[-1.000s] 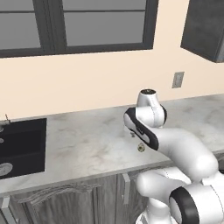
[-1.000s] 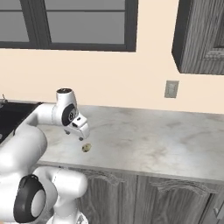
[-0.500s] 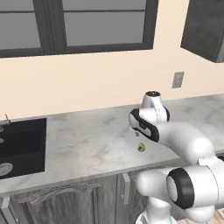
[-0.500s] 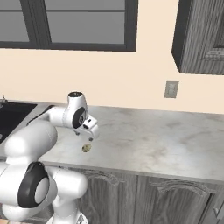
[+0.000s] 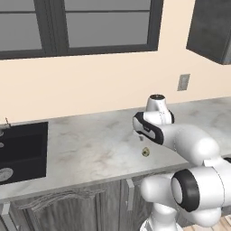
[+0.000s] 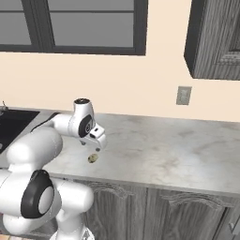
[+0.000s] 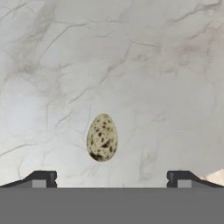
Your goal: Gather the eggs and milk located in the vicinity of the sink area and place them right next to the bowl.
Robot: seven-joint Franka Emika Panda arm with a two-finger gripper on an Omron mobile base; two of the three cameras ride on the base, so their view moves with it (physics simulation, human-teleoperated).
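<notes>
a: starting at the left, where does the sink sit?

b: it is sunk into the marble table at the far left, a black basin with the round drain showing. taking the sink as the landmark, everything else lies to its right.

a: and the egg?

b: well to the right of the sink, close to the table's front edge. from the hand camera it is a pale, dark-speckled egg lying alone on bare marble, not the orange-brown one might expect.

a: the pincer?

b: it hangs just above the egg, farther from the sink than the egg's near side by very little. in the hand view its two dark fingertips stand wide apart, one to each side, with the egg between and ahead of them and touching neither. so it is released and holding nothing.

a: then which step is this?

b: it looks like the approach to picking up the egg, lined up over it but not yet down on it. no carton or bowl can be placed from here.

a: what does the next move call for?

b: probably a straight descent until the fingertips flank the egg's middle, then a gentle close. the egg is smooth and rounded and may roll or squirt out if pinched off centre, so keeping it centred matters.

a: farthest right of the sink?

b: a wall outlet above the table, and a dark cabinet above that.
</notes>
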